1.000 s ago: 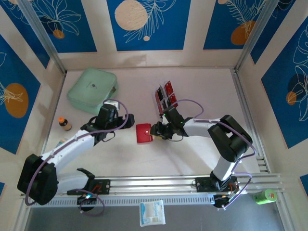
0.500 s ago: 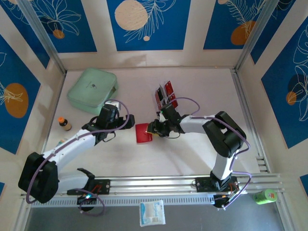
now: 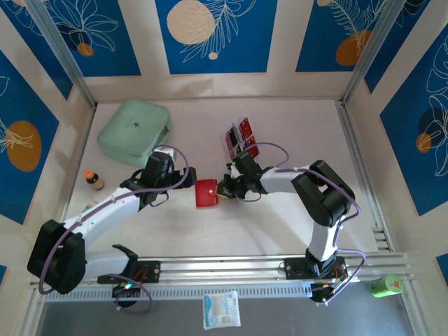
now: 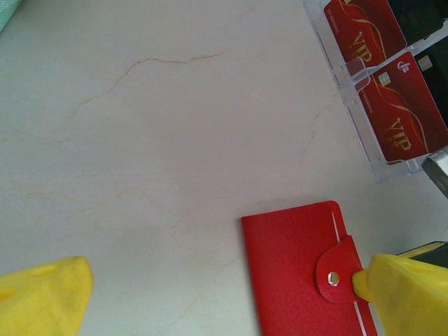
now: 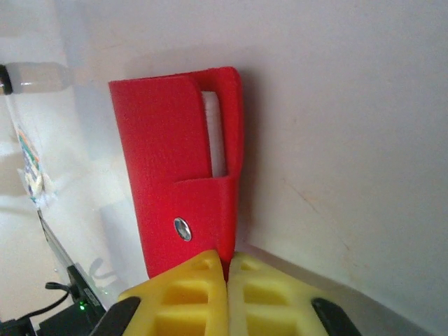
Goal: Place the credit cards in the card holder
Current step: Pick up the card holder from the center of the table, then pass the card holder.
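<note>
Right pincer (image 5: 226, 260) together at card holder (image 5: 168, 175) flap — left pincer (image 4: 218, 283) wide apart.

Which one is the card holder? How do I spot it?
Look at the middle of the pale table. The card holder lies flat there, in front of the clear card rack and right of the mint-green case. It's the small plain red square with a silver snap.

— What do the arms look like?
— The left arm (image 3: 105, 206) and the right arm (image 3: 280, 183) are white tubes with bulky black joints. A purple cable (image 3: 183, 159) loops along each.
— And the ends?
— The left claw (image 4: 220, 283) and the right claw (image 5: 227, 269) have bright yellow fingertips (image 5: 189, 294), moulded with hollow pockets.
</note>
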You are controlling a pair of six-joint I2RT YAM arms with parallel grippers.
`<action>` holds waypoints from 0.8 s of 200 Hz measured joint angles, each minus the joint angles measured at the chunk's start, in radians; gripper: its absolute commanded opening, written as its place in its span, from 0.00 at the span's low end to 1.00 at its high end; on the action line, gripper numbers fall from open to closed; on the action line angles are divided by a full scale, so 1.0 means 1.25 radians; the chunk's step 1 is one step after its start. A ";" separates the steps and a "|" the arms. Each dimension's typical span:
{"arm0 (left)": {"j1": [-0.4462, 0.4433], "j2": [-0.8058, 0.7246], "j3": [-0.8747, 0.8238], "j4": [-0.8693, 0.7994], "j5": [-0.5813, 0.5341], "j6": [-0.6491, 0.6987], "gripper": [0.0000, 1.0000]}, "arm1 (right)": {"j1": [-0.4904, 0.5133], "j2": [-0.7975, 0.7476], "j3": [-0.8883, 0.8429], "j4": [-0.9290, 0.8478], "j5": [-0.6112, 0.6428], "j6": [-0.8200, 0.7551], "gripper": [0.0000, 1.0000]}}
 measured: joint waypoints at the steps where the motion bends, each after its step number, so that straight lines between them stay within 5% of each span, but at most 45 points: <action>1: 0.000 0.000 0.000 0.000 0.000 0.000 1.00 | 0.000 0.000 0.000 0.000 -0.001 0.002 0.00; 77: -0.002 -0.044 0.000 0.003 -0.016 -0.076 1.00 | -0.051 -0.126 -0.023 0.002 -0.078 0.007 0.00; 160: 0.001 -0.046 0.026 0.179 0.224 -0.222 1.00 | -0.111 -0.352 -0.023 0.015 -0.195 0.064 0.00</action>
